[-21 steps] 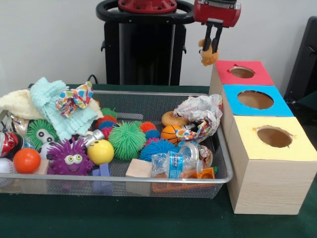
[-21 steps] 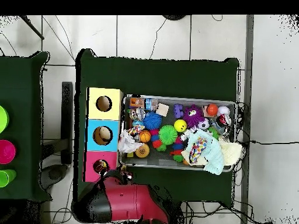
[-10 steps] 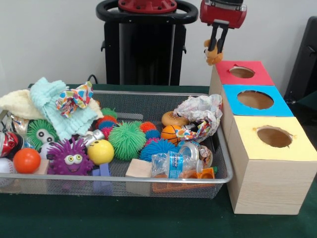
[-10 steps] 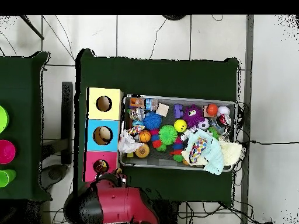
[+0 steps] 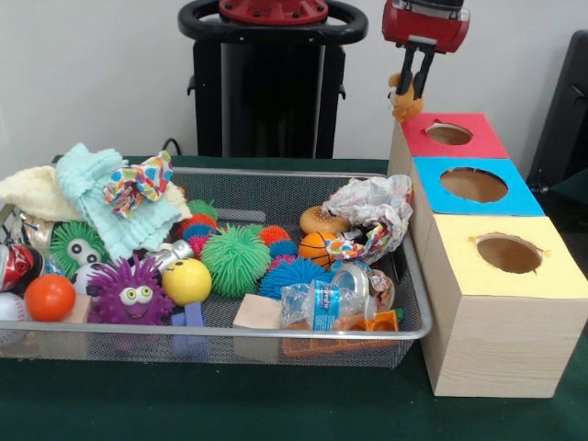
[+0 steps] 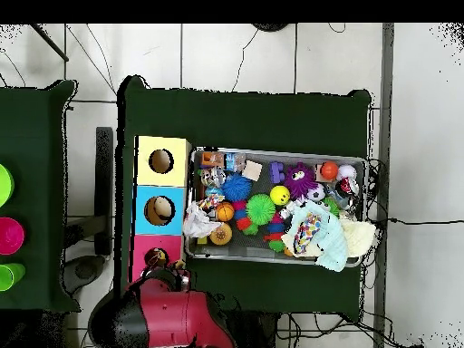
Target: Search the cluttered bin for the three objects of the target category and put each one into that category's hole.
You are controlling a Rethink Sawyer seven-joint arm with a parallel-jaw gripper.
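My gripper [image 5: 412,90] hangs just left of the red-topped box [image 5: 483,145], shut on a small orange-tan soft toy [image 5: 402,106]. The toy dangles beside the box's far left corner, a little left of the round hole [image 5: 448,133]. In the overhead view the red arm [image 6: 168,317] reaches up to the red box [image 6: 143,270] at that box's edge. The wire bin [image 5: 230,332] holds spiky rubber balls, a purple spiky ball with eyes [image 5: 129,292], a yellow ball [image 5: 186,280], cloths and a crushed water bottle [image 5: 322,305].
Blue-topped [image 5: 525,198] and yellow-topped [image 5: 557,277] boxes with round holes line up in front of the red one, right of the bin. Crumpled paper [image 5: 372,209] sits high at the bin's right end. Towels [image 5: 110,207] pile up at its left end.
The gripper has carried the soft toy to the right, from beside the bin's far right corner to the red box's left edge. The bin's contents have not moved.
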